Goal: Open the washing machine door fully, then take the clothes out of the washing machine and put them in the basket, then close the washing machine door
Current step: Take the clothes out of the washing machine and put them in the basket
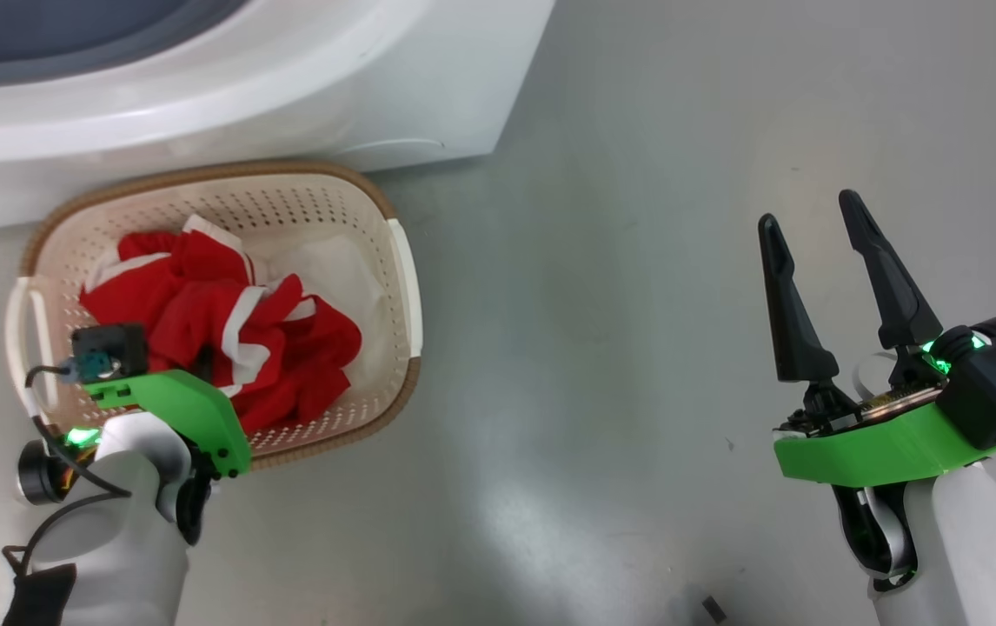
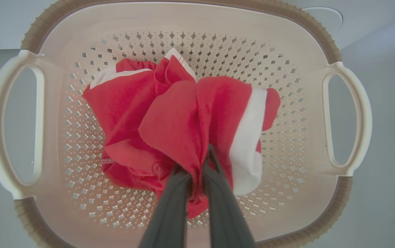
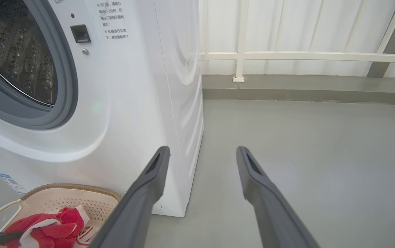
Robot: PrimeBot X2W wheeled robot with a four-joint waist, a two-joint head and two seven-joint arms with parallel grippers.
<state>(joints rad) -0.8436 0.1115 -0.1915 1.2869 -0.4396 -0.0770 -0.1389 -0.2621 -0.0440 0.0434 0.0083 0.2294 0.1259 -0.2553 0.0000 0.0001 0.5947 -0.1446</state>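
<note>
A: Where are the clothes (image 1: 229, 326)?
B: In the basket (image 1: 202, 171), a red heap with white trim, bunched toward its left half. The basket stands on the floor (image 1: 637, 348) just in front of the washing machine (image 1: 289, 87), whose upper part is cut off by the frame. I can't tell how many garments make up the heap.
A: And the left gripper (image 2: 197, 168)?
B: From the head view, its fingers are hidden under the green wrist bracket (image 1: 189, 409) and the little camera (image 1: 111, 352). The left wrist view settles it. The two dark fingers stand nearly together with a fold of red cloth pinched between them, tips buried in the fabric.
A: Is the bundle lifted, or lying on the bottom?
B: I can't tell, because the cloth covers the basket's bottom beneath it. A white patch (image 1: 333, 269) lies right of the red, and it's unclear whether that is a sheet or fabric.
A: The right gripper (image 1: 808, 209)?
B: Spread wide, holding nothing, over bare floor well to the right of the basket.
A: The machine's opening?
B: The right wrist view shows the grey gasket (image 3: 64, 86) around the perforated steel drum (image 3: 18, 58). Both are cut off at the left and top edges, and the drum is dark inside. Its lowest part sits behind the gasket's lip. The printed notice (image 3: 114, 20) beside it is too small to read.
</note>
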